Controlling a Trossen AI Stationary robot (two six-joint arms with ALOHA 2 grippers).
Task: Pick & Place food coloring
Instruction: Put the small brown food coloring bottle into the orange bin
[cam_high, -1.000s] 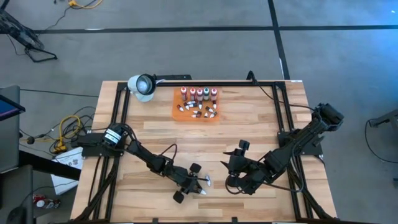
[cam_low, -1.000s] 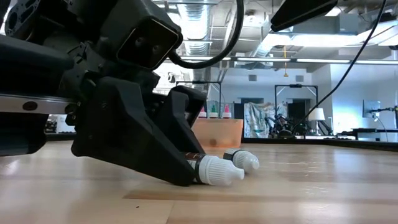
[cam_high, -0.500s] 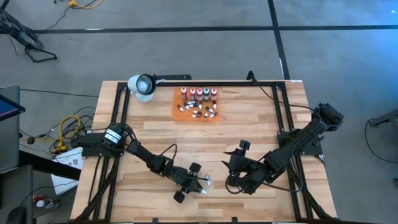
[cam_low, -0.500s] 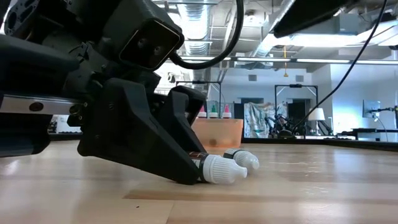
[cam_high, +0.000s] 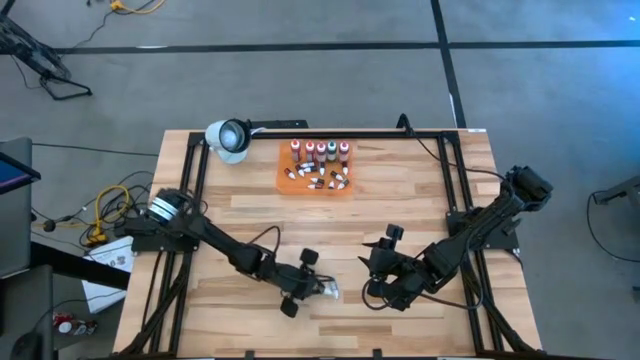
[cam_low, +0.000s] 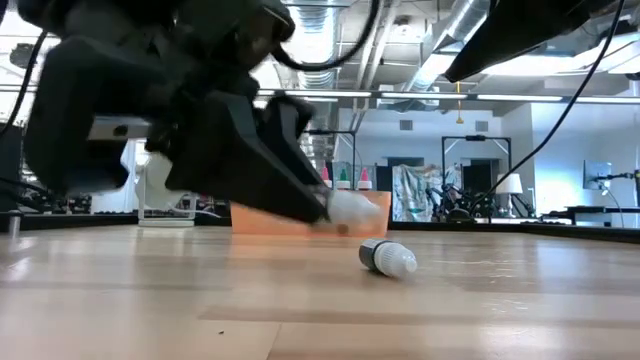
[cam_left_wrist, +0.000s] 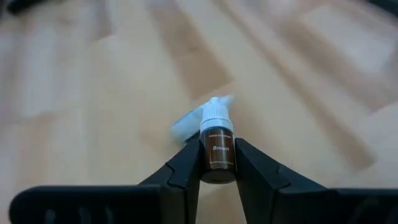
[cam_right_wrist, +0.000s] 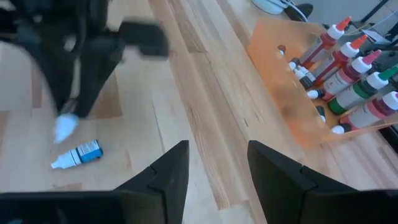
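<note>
My left gripper is clamped on a small brown vial, lifted just clear of the table near its front edge. The vial's long axis runs straight out between my fingers, white cap pointing away from the wrist.

A second vial, blue-labelled, lies on its side on the wood just beside the held one.

The orange tray with the other bottles sits far across the table, toward the back edge and slightly right of my left gripper (so the carry, I judge, runs away from the front edge).

My right gripper waits with fingers apart, near the front right. Both grippers are well apart from the tray.
</note>
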